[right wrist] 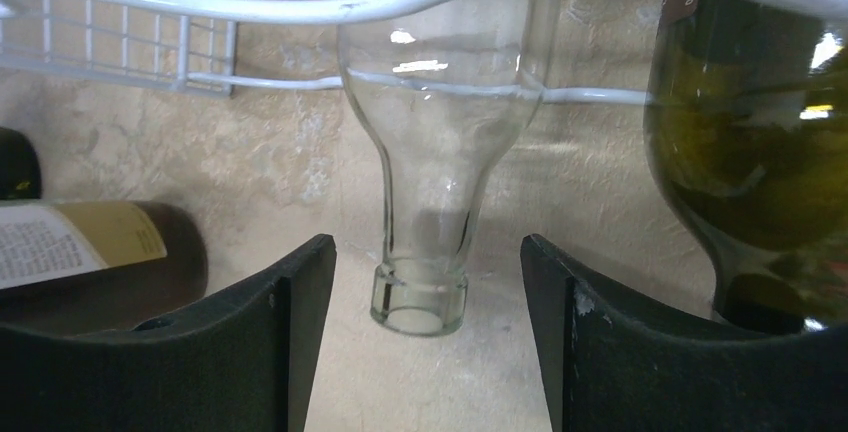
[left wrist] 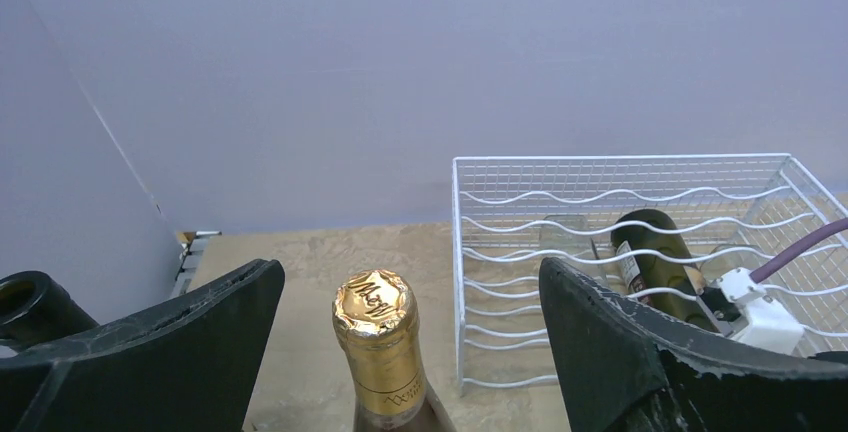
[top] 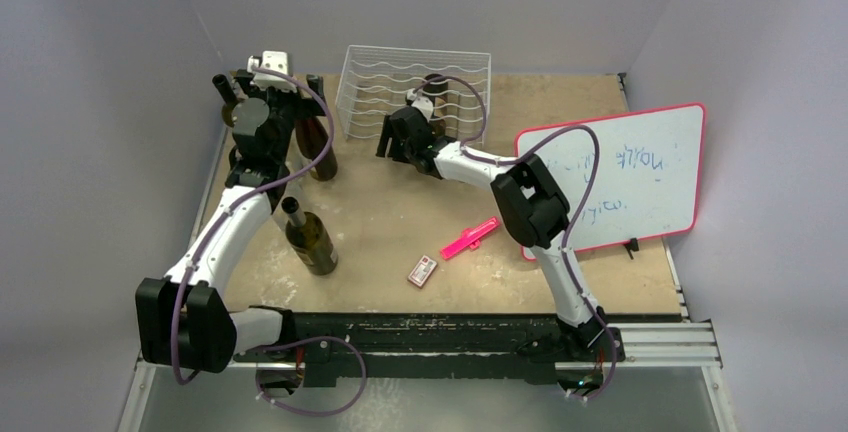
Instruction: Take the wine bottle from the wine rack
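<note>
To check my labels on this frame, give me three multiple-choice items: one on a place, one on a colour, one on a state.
1. Where is the neck of the clear bottle?
A) between the fingers of the right hand
B) left of both fingers
C) right of both fingers

2. What colour is the foil cap below the left hand?
A) red
B) gold
C) blue

3. How is the left hand?
A) shut on the cap
B) open, clear of the cap
C) out of view

Answers: A, the neck pokes out of the wine rack between both fingers; B, the foil shines gold; B, gaps show on either side of the cap.
</note>
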You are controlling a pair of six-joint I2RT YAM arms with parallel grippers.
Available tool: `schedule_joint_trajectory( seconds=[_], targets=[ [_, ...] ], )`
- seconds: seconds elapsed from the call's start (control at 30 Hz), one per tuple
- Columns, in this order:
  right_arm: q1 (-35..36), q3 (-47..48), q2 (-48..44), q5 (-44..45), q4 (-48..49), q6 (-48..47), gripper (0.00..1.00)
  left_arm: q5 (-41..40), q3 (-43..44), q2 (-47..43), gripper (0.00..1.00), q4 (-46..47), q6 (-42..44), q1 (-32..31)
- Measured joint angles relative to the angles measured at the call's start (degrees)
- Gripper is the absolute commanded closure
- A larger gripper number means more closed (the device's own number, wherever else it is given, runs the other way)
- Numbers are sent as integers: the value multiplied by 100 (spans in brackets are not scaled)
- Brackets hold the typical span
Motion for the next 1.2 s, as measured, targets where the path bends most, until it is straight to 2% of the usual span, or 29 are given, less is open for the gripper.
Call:
schedule_joint_trajectory(
  seconds=[0.37,0.6,0.77,0.97,1.13,1.2],
  targets=[
    [42,203,273,243,42,-11,43,264,-20,-605,0,-2,0,0],
    [66,203,273,267,153,-157,64,485,-140,-1154,0,175,68,-94],
    [144,79,203,393,201,-273,77,560,-245,-1279,0,138,411,-509],
    [437,-929,-586,251,129,-240,85,570,-435,-1443,0,101,822,-885],
    [767,-1722,-1543,-282,125,-236,92,802,-470,-1534,9,109,1010,-988],
    [863,-2048,-1965,-542,122,-223,99,994,-470,-1541,10,107,1095,-1034]
  ],
)
